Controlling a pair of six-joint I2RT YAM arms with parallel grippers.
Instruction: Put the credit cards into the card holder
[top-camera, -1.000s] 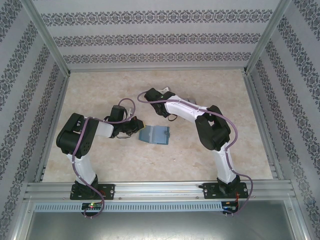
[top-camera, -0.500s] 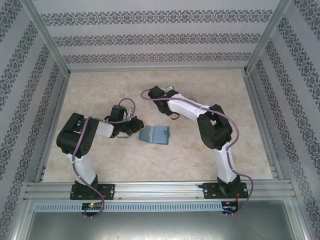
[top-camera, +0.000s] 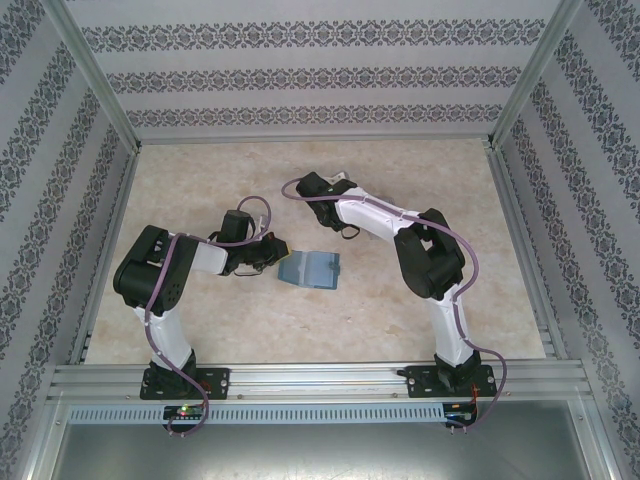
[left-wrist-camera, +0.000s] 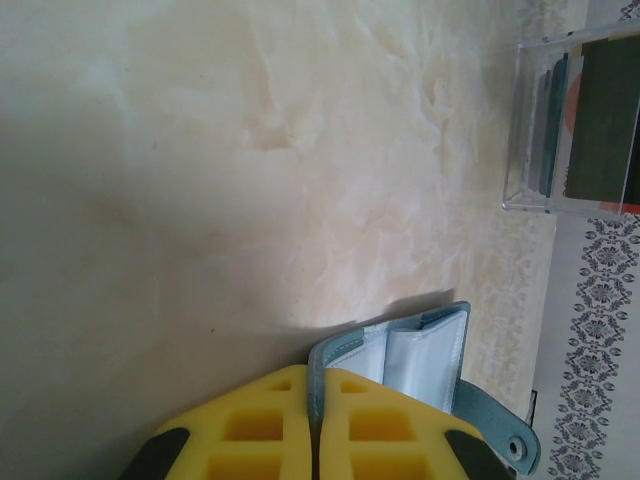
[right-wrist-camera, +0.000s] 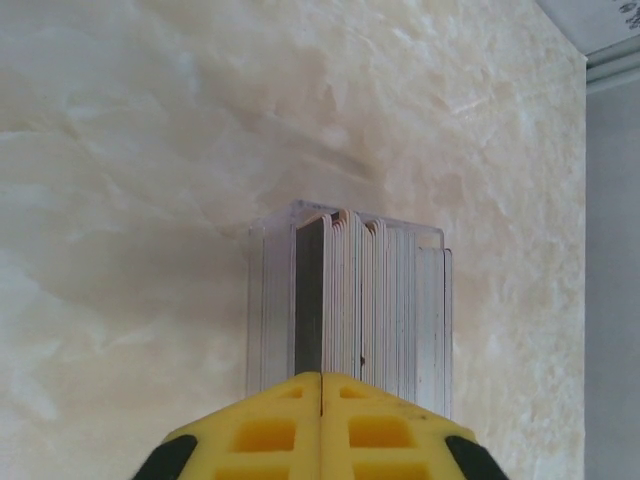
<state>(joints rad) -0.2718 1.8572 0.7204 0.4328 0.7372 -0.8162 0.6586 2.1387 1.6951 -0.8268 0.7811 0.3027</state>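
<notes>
Pinching the dark credit card upright in the clear stand, the right gripper sits just toward the desk's far edge from the card holder, clamped mid-desk by the left gripper.

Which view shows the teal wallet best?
Top external: the open teal wallet lies flat, almost all of it visible. Left wrist is closer but partial: pale inner leaves and snap tab, one edge pinched in the shut left claw.
</notes>
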